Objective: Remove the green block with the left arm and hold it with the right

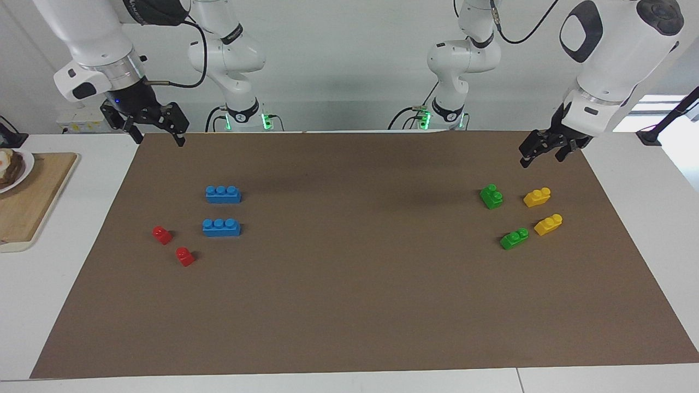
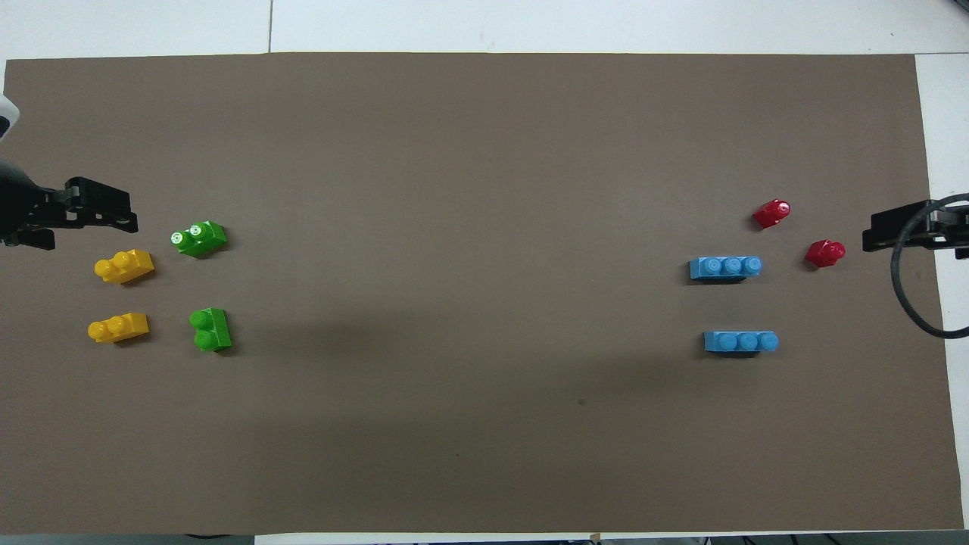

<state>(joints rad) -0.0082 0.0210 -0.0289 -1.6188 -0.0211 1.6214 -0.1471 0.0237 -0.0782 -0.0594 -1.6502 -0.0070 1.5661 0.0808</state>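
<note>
Facing view: the left arm's small black gripper (image 1: 546,147) hangs empty, fingers fully parted, over the mat above the small green two-stud plastic block (image 1: 491,196); the second green brick (image 1: 514,238) lies farther out, risking a mix-up. The right gripper (image 1: 154,124) waits, spread, empty.

Overhead view: yellow bricks (image 2: 123,266) crowd beside the green block (image 2: 210,330), so a sloppy descent may knock them.

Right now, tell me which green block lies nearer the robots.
The green block beside the nearer yellow block is nearer the robots. The other green block lies farther out. The left gripper hangs above the mat's edge.
</note>
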